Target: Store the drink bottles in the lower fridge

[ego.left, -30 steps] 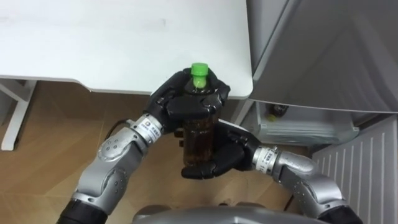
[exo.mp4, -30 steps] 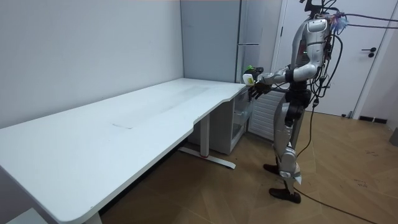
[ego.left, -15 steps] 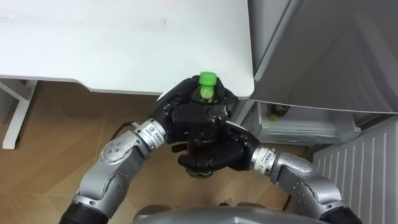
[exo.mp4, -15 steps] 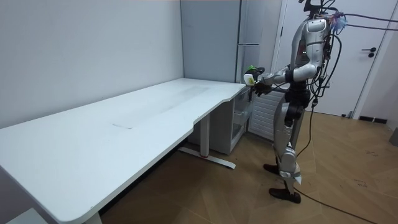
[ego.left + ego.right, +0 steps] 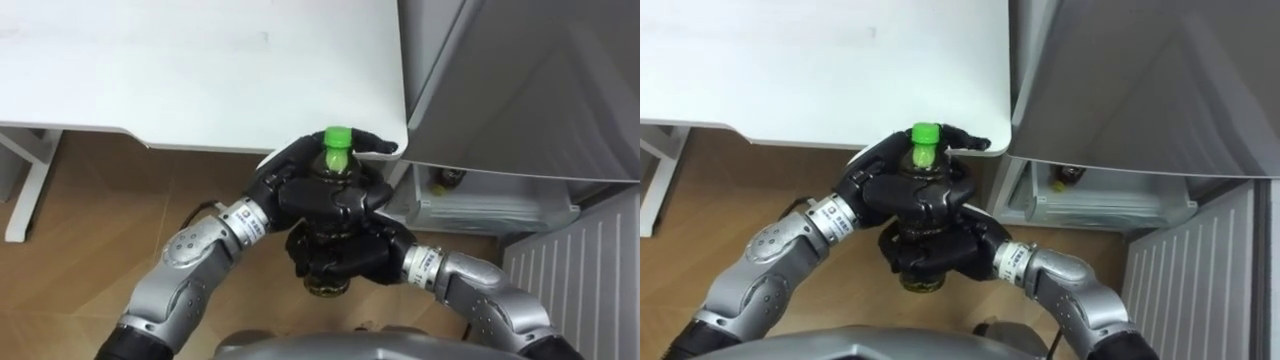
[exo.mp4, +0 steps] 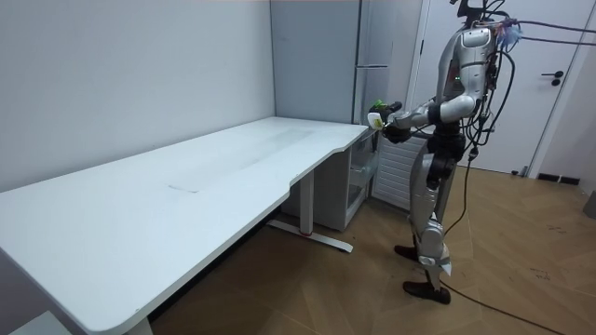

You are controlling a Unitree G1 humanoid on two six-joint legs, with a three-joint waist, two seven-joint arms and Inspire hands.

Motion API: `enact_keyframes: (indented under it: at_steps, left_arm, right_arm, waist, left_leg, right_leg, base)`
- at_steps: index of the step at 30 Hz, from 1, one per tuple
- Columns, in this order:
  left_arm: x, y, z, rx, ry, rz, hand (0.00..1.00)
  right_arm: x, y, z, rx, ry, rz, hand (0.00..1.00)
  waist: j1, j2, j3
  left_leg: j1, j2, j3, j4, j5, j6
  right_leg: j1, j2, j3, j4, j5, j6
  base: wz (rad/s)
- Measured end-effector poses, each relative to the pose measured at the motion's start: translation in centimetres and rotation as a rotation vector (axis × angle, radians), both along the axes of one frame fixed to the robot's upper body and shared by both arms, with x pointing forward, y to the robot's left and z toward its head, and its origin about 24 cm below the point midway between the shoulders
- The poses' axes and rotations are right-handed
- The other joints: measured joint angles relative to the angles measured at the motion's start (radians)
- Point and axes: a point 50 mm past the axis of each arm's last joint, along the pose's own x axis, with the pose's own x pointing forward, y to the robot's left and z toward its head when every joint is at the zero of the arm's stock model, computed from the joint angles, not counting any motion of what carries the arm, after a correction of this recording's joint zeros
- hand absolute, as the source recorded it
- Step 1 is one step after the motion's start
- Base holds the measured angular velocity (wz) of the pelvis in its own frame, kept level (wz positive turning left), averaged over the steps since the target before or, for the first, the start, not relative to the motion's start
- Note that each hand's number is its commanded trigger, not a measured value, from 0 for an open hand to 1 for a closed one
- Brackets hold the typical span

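I hold a bottle of dark drink with a green cap [image 5: 337,137] upright in front of my chest, just off the white table's corner. My left hand [image 5: 288,172] is curled round its upper part, one finger stretched straight past the cap. My right hand [image 5: 352,255] comes from the lower right and is wrapped round the bottle's lower half [image 5: 923,282]. In the room view I stand at the table's far end beside the tall grey fridge [image 6: 372,56], bottle [image 6: 375,118] held out before me.
The white table [image 5: 200,70] lies ahead on the left. The lower fridge [image 5: 495,205] stands open to the right, a small dark bottle [image 5: 445,180] inside. Its white ribbed door [image 5: 580,280] swings out at the lower right. Wooden floor below.
My right hand has shut round the bottle's lower half, where it was flat beneath it. The left hand's fingers have loosened, and the bottle has shifted slightly right.
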Motion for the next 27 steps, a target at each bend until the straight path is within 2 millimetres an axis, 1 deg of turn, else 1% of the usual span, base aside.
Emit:
enact_keyframes:
  at_steps: [6, 10, 17, 19, 22, 23, 27]
  left_arm:
    - [-0.4, 0.2, -1.1, -0.045, 0.066, -0.022, 0.0]
    - [-0.8, 0.5, -2.1, -0.057, 0.116, -0.038, 0.0]
    - [-1.4, 0.4, -2.9, -0.067, 0.18, -0.101, 0.0]
    - [-1.3, 0.5, -3.1, -0.057, 0.19, -0.117, 0.0]
    - [-1.2, 0.7, -3.8, -0.038, 0.218, -0.139, 0.0]
    - [-1.3, 0.9, -4.2, -0.029, 0.232, -0.15, 0.0]
    - [-1.8, 1.5, -4.9, -0.001, 0.266, -0.186, 0.0]
  right_arm:
    - [-0.4, -0.4, -0.5, -0.033, 0.029, 0.011, 1.0]
    - [-1.0, -0.5, -1.1, -0.051, 0.066, 0.029, 1.0]
    - [-1.8, -1.4, -1.4, -0.06, 0.126, 0.056, 1.0]
    - [-2.0, -1.5, -1.5, -0.062, 0.137, 0.06, 1.0]
    - [-2.3, -1.6, -1.7, -0.068, 0.168, 0.062, 1.0]
    - [-2.4, -1.7, -1.7, -0.067, 0.183, 0.063, 1.0]
    - [-2.6, -1.8, -1.8, -0.061, 0.208, 0.058, 1.0]
  waist:
    - [-0.001, 0.003, 0.0006]
    - [-0.015, 0.01, 0.0032]
    - [-0.017, 0.019, -0.0012]
    - [-0.017, 0.02, -0.001]
    - [-0.015, 0.028, -0.0008]
    - [-0.015, 0.031, 0.0]
    - [-0.02, 0.033, 0.0007]
  left_leg:
    - [0.0, -0.001, -0.001, -0.002, 0.0, 0.0]
    - [-0.003, -0.001, 0.0, -0.001, 0.0, 0.0]
    - [-0.011, -0.002, 0.001, 0.004, 0.0, 0.0]
    - [-0.015, -0.002, 0.001, 0.006, 0.0, 0.0]
    - [-0.013, -0.002, 0.002, 0.006, 0.0, 0.0]
    - [-0.012, -0.003, 0.003, 0.006, 0.0, 0.0]
    - [-0.012, -0.003, 0.011, 0.002, 0.0, 0.0]
  right_leg:
    - [0.0, -0.002, 0.0, 0.003, 0.0, 0.0]
    - [-0.001, -0.002, 0.0, 0.004, -0.002, -0.001]
    - [-0.017, -0.003, 0.003, 0.012, -0.008, 0.0]
    - [-0.022, -0.005, 0.004, 0.02, -0.012, 0.0]
    - [-0.022, -0.005, 0.007, 0.022, -0.013, 0.0]
    - [-0.022, -0.005, 0.006, 0.022, -0.013, 0.0]
    - [-0.027, -0.004, 0.009, 0.024, -0.013, 0.0]
  base:
    - [0.0]
    - [0.0]
    - [0.0]
    - [0.0]
    - [0.0]
    - [0.0]
    - [-0.06]
